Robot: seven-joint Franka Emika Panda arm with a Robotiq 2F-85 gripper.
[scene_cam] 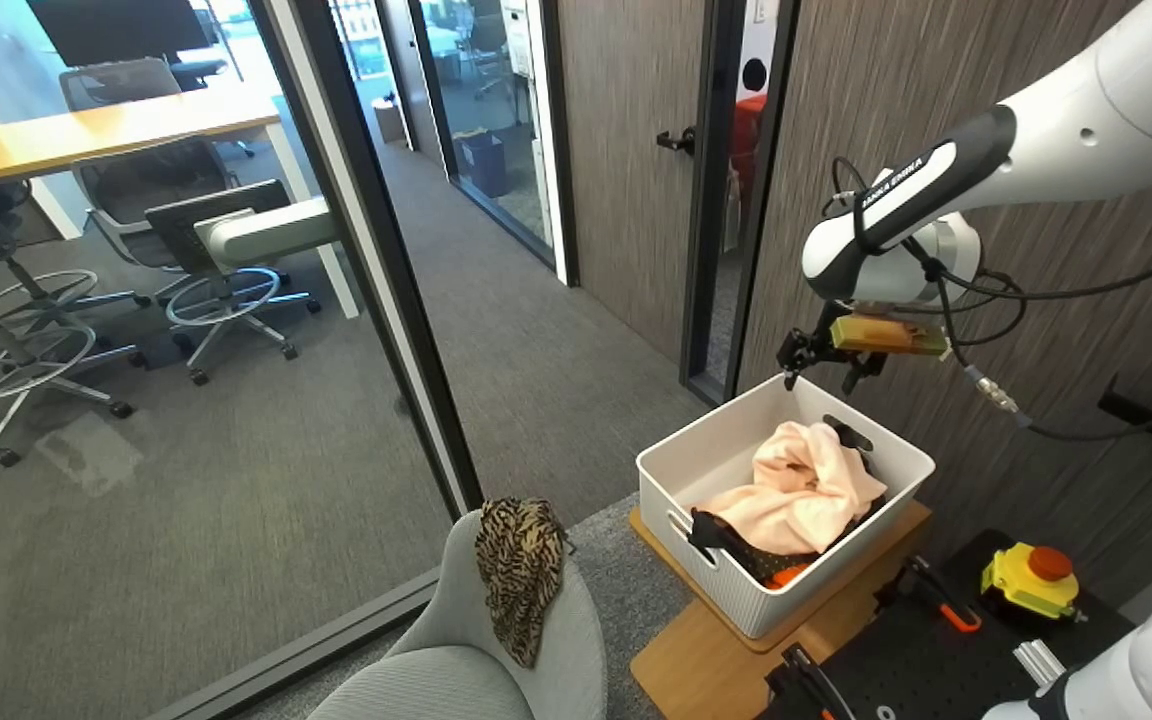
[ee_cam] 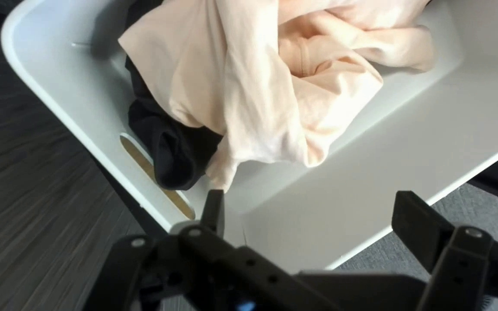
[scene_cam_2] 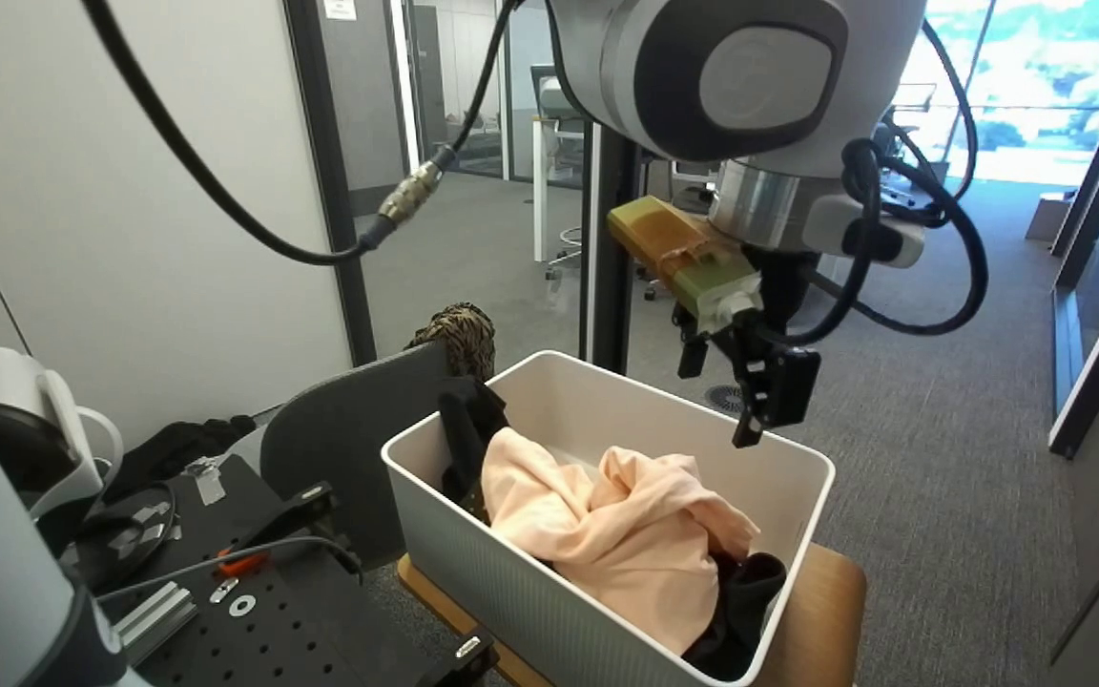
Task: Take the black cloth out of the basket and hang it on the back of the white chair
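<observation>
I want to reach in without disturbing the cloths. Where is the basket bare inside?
In the wrist view, the basket has a bare strip of floor between the peach cloth and its long right-hand wall, ending in a bare corner by the handle slot. It's crowded where black cloth bunches at that slot and where the peach cloth piles across the middle.

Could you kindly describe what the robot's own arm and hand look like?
Its arm is smooth, rounded and white, with dark panels and lettering including "EMIKA". Black cables loop beside a silver collar. The hand is black with blocky fingers; an amber and yellow-green block sits beside it.
</observation>
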